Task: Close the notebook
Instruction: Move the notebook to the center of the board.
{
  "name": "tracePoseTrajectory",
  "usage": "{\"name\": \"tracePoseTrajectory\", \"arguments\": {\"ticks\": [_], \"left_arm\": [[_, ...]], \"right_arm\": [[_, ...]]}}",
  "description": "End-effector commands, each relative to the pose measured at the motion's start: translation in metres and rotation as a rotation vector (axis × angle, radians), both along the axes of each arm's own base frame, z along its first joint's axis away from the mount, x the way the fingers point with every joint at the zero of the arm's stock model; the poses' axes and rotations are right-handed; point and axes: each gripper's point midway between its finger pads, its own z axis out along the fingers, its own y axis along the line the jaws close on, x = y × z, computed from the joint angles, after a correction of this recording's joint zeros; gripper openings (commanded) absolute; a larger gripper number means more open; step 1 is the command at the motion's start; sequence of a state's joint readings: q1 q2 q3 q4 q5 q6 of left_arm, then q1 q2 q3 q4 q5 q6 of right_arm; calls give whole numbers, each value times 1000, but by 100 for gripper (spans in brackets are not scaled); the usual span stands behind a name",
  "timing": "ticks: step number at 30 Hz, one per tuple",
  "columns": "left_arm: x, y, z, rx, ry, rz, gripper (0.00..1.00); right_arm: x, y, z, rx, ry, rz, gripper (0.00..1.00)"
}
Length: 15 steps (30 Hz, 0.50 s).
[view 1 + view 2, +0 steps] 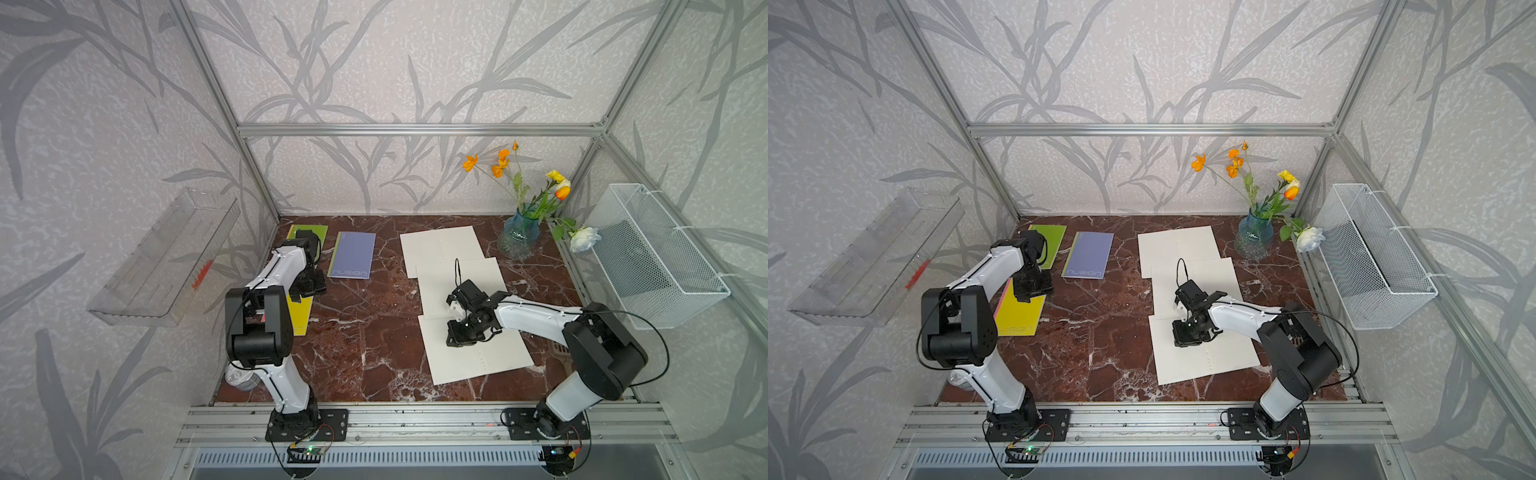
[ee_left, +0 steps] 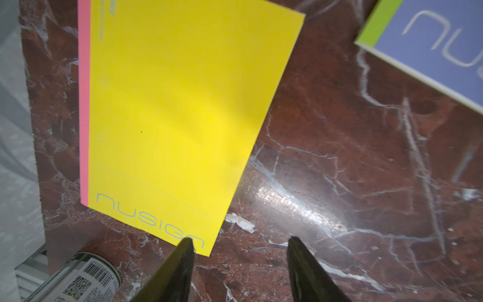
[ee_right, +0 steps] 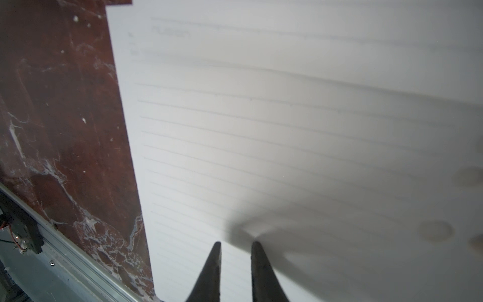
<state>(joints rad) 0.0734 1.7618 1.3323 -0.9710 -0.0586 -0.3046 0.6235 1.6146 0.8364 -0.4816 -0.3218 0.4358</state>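
Observation:
Three open notebooks with white lined pages overlap on the right of the marble table. The nearest open notebook (image 1: pixel 494 357) (image 1: pixel 1221 353) (image 3: pixel 235 130) lies under my right gripper (image 1: pixel 457 336) (image 1: pixel 1185 338) (image 3: pixel 235 243). Its jaws hover just over the left page with a narrow gap and nothing between them. The gripper's shadow falls on the flat page beside the fingertips (image 3: pixel 257 248). The middle open notebook (image 1: pixel 478 274) and the back one (image 1: pixel 440 245) lie beyond. My left gripper (image 1: pixel 307 286) (image 1: pixel 1032 289) (image 2: pixel 241 239) hangs open over bare marble beside a shut yellow notebook (image 1: pixel 300 311) (image 2: pixel 170 117).
A shut purple notebook (image 1: pixel 352 254) (image 2: pixel 431 39) and a green one (image 1: pixel 309 232) lie at the back left. A can (image 1: pixel 241 378) (image 2: pixel 83 279) stands near the left arm's base. A blue flower vase (image 1: pixel 517 237) stands back right beside a wire basket (image 1: pixel 652 257). A clear tray (image 1: pixel 166 257) hangs on the left wall.

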Motion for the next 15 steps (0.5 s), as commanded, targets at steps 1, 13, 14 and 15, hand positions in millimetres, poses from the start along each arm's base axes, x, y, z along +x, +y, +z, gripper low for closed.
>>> {"name": "tracePoseTrajectory", "arguments": {"ticks": [1,13,14,15], "left_arm": [[2,-21,4,-100,-36,-29,59],[14,-126,29,-430,-207,-149,59],[15,-134,30,-447,-212,-164,59],[15,-142,30,-463,-212,-173,59]], "right_arm": [[0,-12,9,-44,-18,-13,23],[20,-22,41,-70,-109,-37,26],[23,-24,42,-74,-114,-46,26],[26,-26,43,-77,-119,-54,26]]}}
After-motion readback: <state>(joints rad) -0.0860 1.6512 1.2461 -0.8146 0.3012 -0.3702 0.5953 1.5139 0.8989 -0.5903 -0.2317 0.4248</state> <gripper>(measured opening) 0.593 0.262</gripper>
